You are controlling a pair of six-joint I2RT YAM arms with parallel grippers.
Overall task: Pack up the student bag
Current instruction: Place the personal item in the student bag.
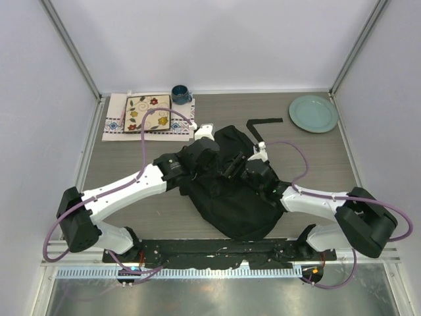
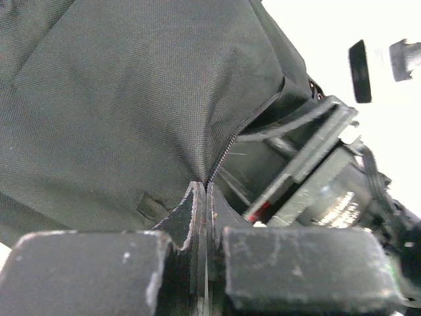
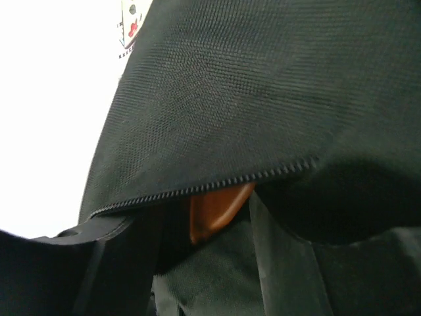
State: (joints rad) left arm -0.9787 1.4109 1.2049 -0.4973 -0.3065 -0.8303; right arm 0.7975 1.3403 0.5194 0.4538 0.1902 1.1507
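Top external: the student bag (image 1: 230, 204) lies slumped in the middle of the table (image 1: 158, 214), a bit toward the near edge, with both arms reaching onto its far half.
Left gripper (image 2: 201, 197): clenched tight, tips right at the start of the bag's zip line. Can't say for sure whether it's nipping a bit of fabric.
Right gripper (image 1: 235, 166): over the middle of the bag, nose down at the opening. Its jaws stand at least partly open, but honestly can't tell how far or whether they're moving, everything is black on black.
Right wrist: the zip edge (image 3: 210, 184) runs across the view, and an orange-brown thing (image 3: 214, 209) peeks out from under it, so something looks to be inside already.
Step in hand: my guess is an item is going in through the opening, with the left side there to keep the flap up.
Next move: probably get the right arm clear without dragging the flap along, then go for another item or the zip. The fabric is floppy, so the opening could sag shut.
Other stuff: a square flowery plate (image 1: 148, 112) on a placemat (image 1: 115, 125) far left, a dark blue mug (image 1: 181, 94) just beside it, a pale green plate (image 1: 314, 113) far right, and a black strap (image 1: 263, 123) just beyond the bag.
Writing: no brand or label I can read. There's a pale mark on the right arm's hardware in the left wrist view, but it's too blurry.
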